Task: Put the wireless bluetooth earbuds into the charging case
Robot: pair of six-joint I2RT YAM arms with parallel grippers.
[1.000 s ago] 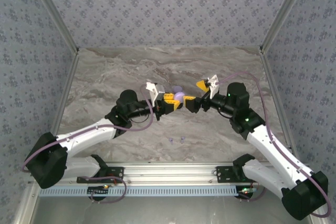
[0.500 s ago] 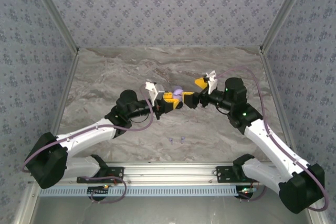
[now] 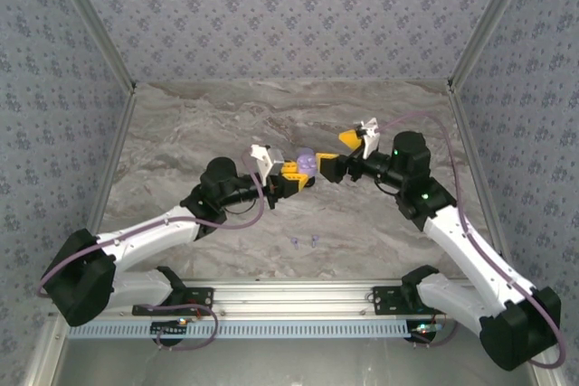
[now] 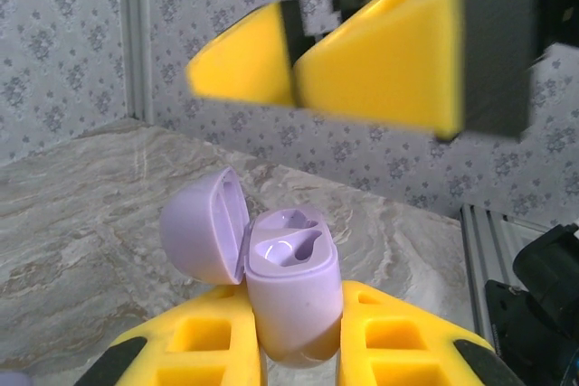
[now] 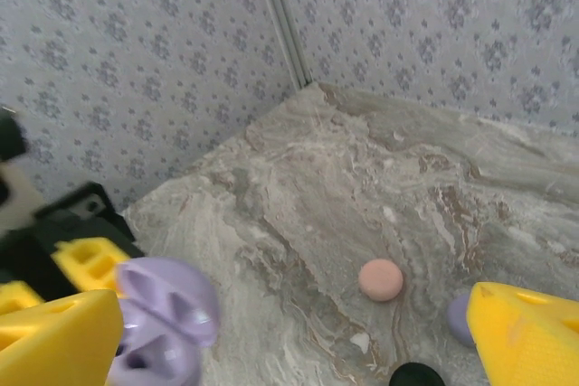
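My left hand pinches the open lavender charging case; my right hand hovers beside it, spread wide; two earbuds lie on the desk, well apart from the case

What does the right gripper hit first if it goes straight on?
Probably the open case held by the left gripper. The right gripper, open, points at it from close by; its wrist view puts the case off-centre, by one finger. Depth is unclear.

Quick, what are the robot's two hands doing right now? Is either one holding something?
Left gripper: shut on the lavender charging case.
Right gripper: open, nothing between its fingers.
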